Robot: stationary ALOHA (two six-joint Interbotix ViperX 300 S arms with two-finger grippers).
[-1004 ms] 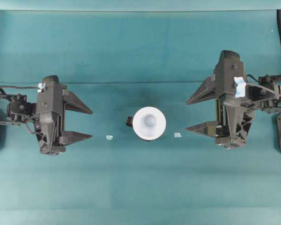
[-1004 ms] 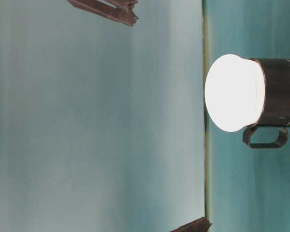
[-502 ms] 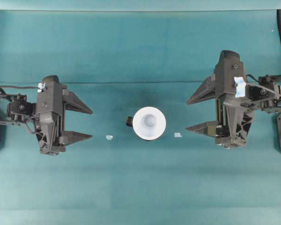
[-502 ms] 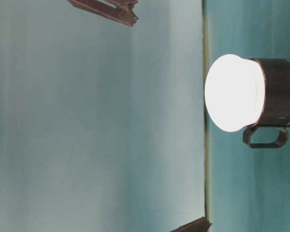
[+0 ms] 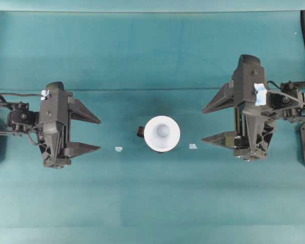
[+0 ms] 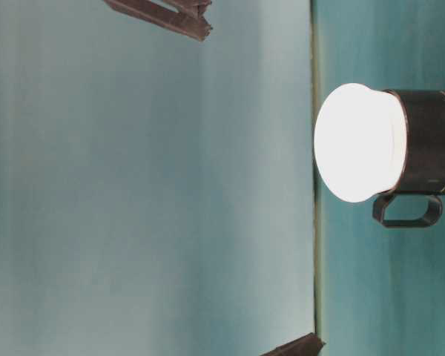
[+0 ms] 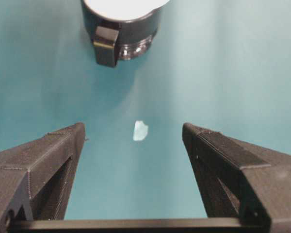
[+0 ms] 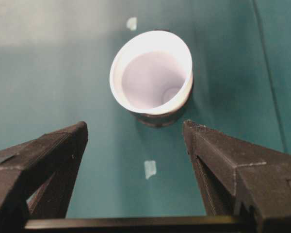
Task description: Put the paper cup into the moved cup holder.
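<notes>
The white paper cup (image 5: 162,133) sits inside the black cup holder (image 5: 140,131) at the table's middle; only the holder's stubby handle shows from overhead. The cup's rim (image 6: 354,142) sticks out above the holder's black wall (image 6: 430,141) in the table-level view. The cup also shows in the right wrist view (image 8: 151,79) and the holder in the left wrist view (image 7: 121,29). My left gripper (image 5: 98,134) is open and empty, well left of the cup. My right gripper (image 5: 203,125) is open and empty, well right of it.
Two small pale tape scraps lie on the teal cloth, one left of the holder (image 5: 119,149) and one to its right (image 5: 192,146). Black frame posts stand at the far left and right edges.
</notes>
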